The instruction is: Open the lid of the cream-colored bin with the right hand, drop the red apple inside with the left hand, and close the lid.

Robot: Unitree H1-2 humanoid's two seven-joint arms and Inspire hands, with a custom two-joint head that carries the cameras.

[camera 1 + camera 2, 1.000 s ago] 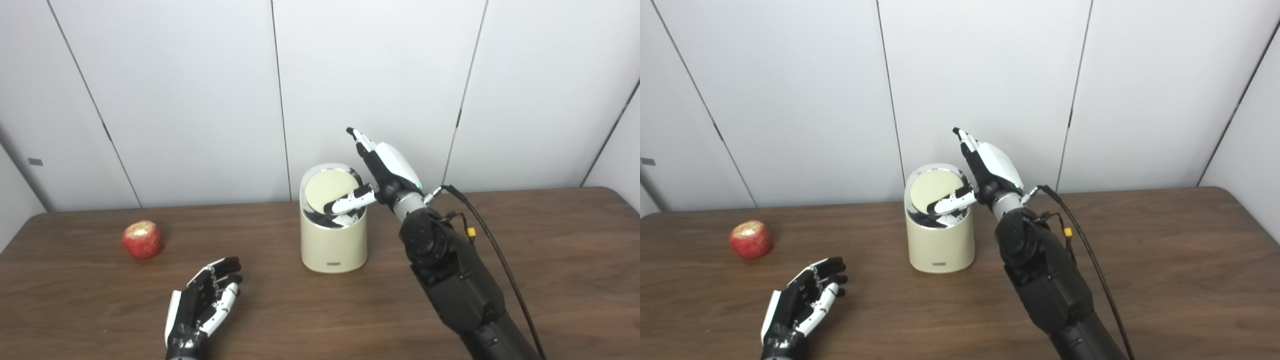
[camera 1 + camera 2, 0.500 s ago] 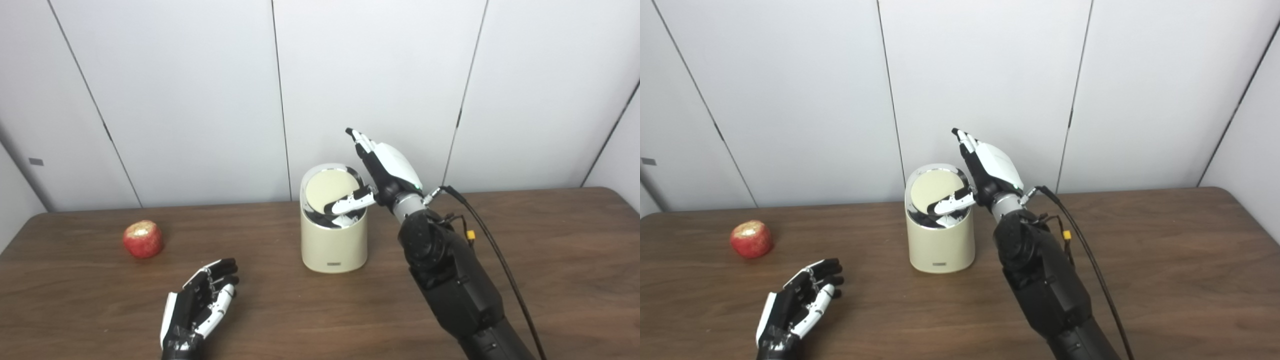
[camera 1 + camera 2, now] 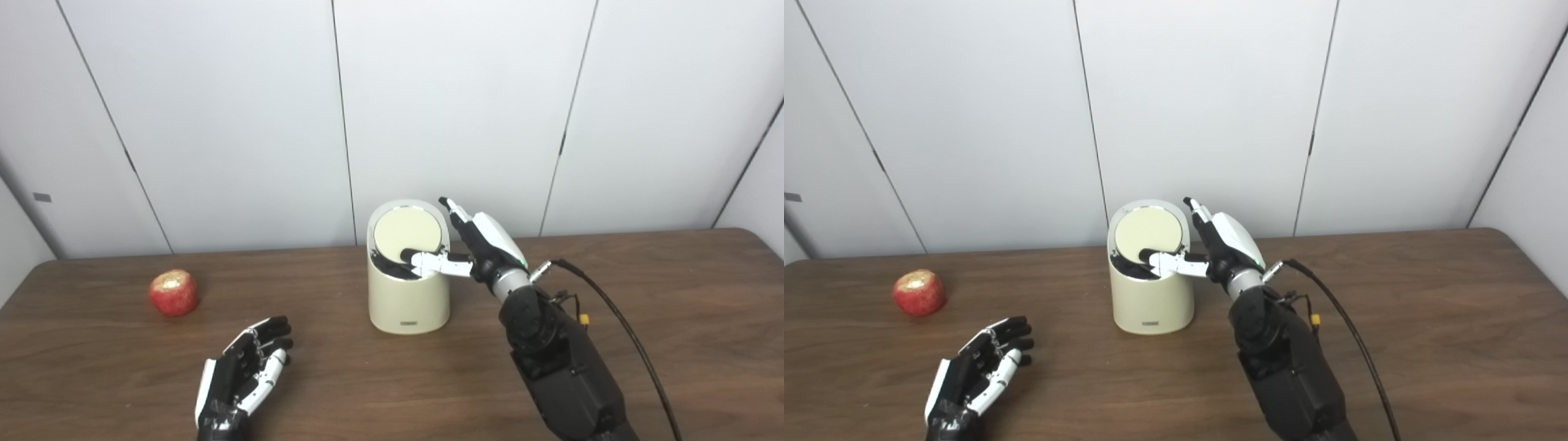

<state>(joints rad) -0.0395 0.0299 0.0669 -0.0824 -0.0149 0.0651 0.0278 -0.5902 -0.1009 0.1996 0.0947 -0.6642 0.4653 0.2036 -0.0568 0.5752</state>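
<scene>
The cream-colored bin [image 3: 407, 300] stands at the middle of the table, its round lid [image 3: 407, 231] shut, with a dark shiny band along the front rim. My right hand [image 3: 481, 245] is just right of the bin top, fingers spread, with the thumb laid across the front edge of the lid; it grips nothing. The red apple [image 3: 174, 293] lies far left on the table. My left hand [image 3: 245, 372] hovers half open near the front edge, well short of the apple and left of the bin.
The brown wooden table [image 3: 674, 318] runs wide to the right. A black cable [image 3: 618, 318] trails from my right wrist over the table. White wall panels [image 3: 459, 92] close off the back edge just behind the bin.
My right hand has dropped from above the bin to level with its top, and its thumb now lies flatter across the lid's front. The lid is still shut. The left hand shifted slightly.
</scene>
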